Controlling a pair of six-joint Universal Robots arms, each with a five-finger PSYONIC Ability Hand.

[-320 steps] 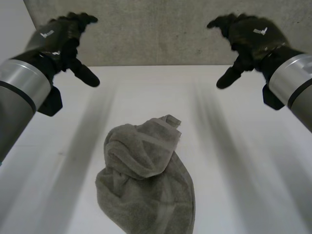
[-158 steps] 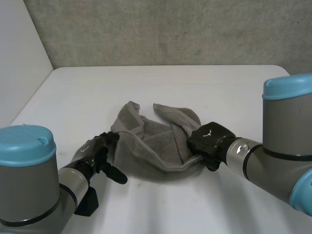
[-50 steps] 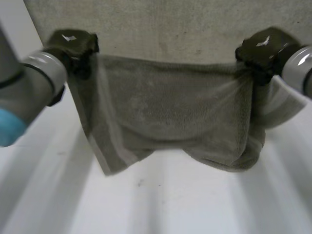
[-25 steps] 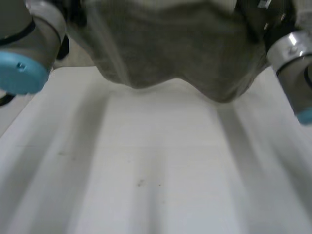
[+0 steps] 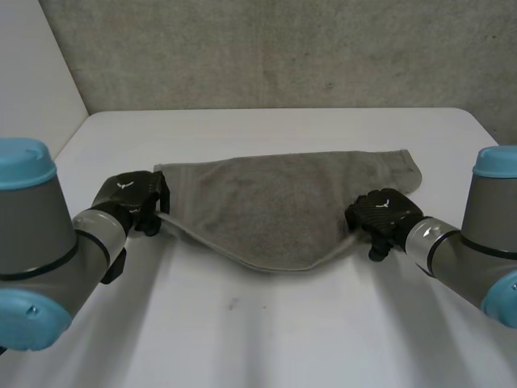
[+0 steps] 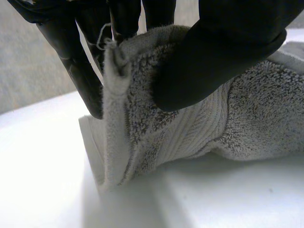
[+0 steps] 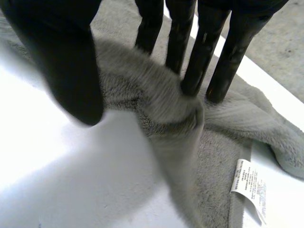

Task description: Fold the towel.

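Left arm (image 5: 36, 242): I see it come in at the near left, its forearm reaching toward the middle of the table (image 5: 266, 339).
Left hand (image 5: 133, 198): it sits at the towel's near left corner. In the left wrist view the thumb (image 6: 223, 52) presses the cloth against the fingers (image 6: 71, 61), so I read it as clamped on that corner, which stands up off the table.
Towel (image 5: 283, 202): grey, spread out flat across the middle of the table. Its far edge runs nearly straight from left to right, and its near edge sags toward me in a curve between the two hands.
Right hand (image 5: 384, 217): it sits at the towel's near right edge. In the right wrist view a ridge of cloth is bunched between the fingers (image 7: 204, 52) and the thumb (image 7: 66, 66), so I read it as pinching the towel.
Tag (image 7: 248, 186): a white care label lies on the towel just beyond the right hand's fingertips.
Right arm (image 5: 485, 250): it comes in at the near right.
Wall (image 5: 266, 48): grey, behind the table's far edge.
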